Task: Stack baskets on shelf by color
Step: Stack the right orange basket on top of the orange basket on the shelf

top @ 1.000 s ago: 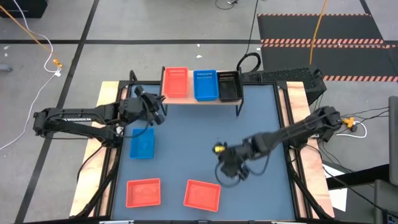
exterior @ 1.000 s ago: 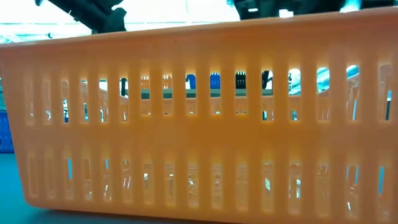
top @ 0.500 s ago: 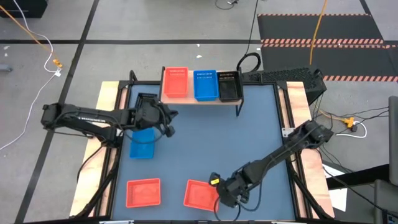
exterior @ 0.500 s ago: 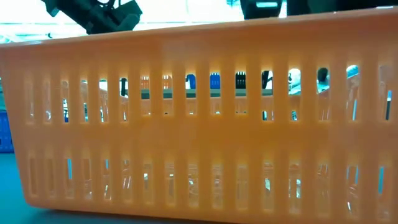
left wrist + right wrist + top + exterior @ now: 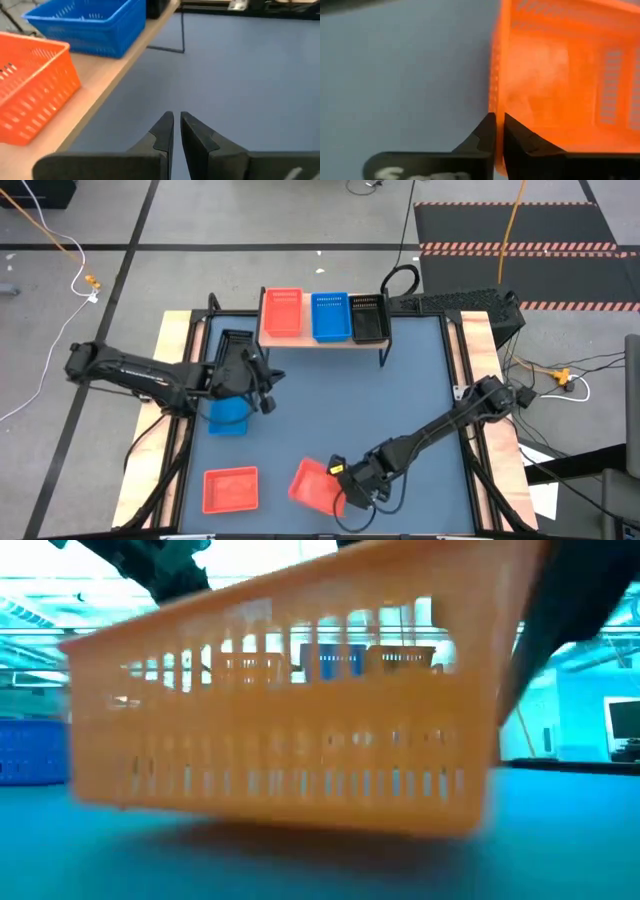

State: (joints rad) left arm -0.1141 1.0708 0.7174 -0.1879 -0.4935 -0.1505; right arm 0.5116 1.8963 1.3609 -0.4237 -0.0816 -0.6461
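Note:
A red basket (image 5: 312, 483) sits tilted near the table's front edge, with my right gripper (image 5: 340, 486) shut on its right wall. Another red basket (image 5: 230, 489) lies flat to its left. A blue basket (image 5: 228, 416) lies at mid-left, and my left gripper (image 5: 266, 385) hovers shut and empty just beyond it. A black basket (image 5: 232, 340) lies on the table by the shelf's left end, partly under my left arm. The shelf (image 5: 300, 340) at the far edge carries a red (image 5: 282, 312), a blue (image 5: 329, 315) and a black basket (image 5: 368, 318) side by side. My right gripper pinches the red basket's right end wall at its rim (image 5: 494, 107), one finger inside the basket and one outside. The fingers come from the table's right side, slanting down. The basket is tipped, its held end (image 5: 500, 630) raised and its left end (image 5: 80, 790) low by the table.
The shelf's wooden plank (image 5: 115, 75) has bare room in front of its baskets. The blue tabletop (image 5: 400, 380) lies open in the middle and right. Wooden side rails (image 5: 482, 350) border the table.
My right gripper has gone from mid-table toward the near edge and left, to the red basket's right wall, and taken hold of it. That basket has tipped up at its right end and shifted slightly left. My left gripper has drifted a little from the shelf toward the blue basket.

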